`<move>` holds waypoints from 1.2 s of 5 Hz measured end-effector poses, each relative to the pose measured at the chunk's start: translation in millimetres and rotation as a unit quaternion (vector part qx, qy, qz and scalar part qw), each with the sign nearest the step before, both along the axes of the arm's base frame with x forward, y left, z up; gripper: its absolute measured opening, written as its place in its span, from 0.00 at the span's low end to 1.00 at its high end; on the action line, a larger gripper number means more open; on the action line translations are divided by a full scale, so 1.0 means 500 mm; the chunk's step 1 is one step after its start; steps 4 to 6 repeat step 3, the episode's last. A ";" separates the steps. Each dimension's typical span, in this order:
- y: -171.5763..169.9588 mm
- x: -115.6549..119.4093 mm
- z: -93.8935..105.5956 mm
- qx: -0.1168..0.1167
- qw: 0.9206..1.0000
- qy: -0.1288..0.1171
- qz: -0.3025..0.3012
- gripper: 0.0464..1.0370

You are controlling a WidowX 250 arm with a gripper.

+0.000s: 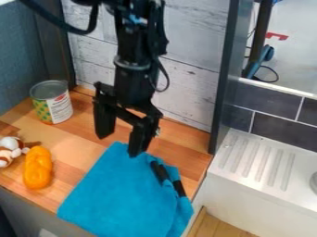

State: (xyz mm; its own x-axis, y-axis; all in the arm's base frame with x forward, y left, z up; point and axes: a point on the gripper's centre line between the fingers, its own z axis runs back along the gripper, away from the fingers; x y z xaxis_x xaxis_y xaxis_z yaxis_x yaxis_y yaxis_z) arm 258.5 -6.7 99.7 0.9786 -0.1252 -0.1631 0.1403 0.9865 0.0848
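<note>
The black gripper point(121, 135) hangs over the wooden counter near its back wall, open, with a wide gap between its fingers. Its right finger is close above the top corner of a blue cloth point(117, 190); whether they touch I cannot tell. The cloth lies spread over the front of the counter, its lower part lying along the front edge. Two slim black pieces point(160, 171) lie on the cloth's right side, partly covered by its folds. An orange, braided-looking object point(38, 167) rests left of the cloth.
An opened can point(52, 102) stands at the back left. A small brown-and-white toy point(7, 151) sits at the left edge. A dark upright post point(224, 88) borders the counter on the right, and beyond it is a white sink unit with a ridged drainboard point(257, 159).
</note>
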 end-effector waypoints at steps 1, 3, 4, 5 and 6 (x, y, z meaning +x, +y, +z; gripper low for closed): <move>0.051 -0.010 0.045 -0.002 0.999 -0.028 0.035 0.96; 0.125 -0.012 0.075 -0.004 0.998 -0.048 0.050 0.96; 0.125 -0.012 0.075 -0.004 0.998 -0.048 0.050 0.96; 0.125 -0.012 0.075 -0.004 0.998 -0.048 0.050 0.96; 0.125 -0.012 0.075 -0.004 0.998 -0.048 0.050 0.96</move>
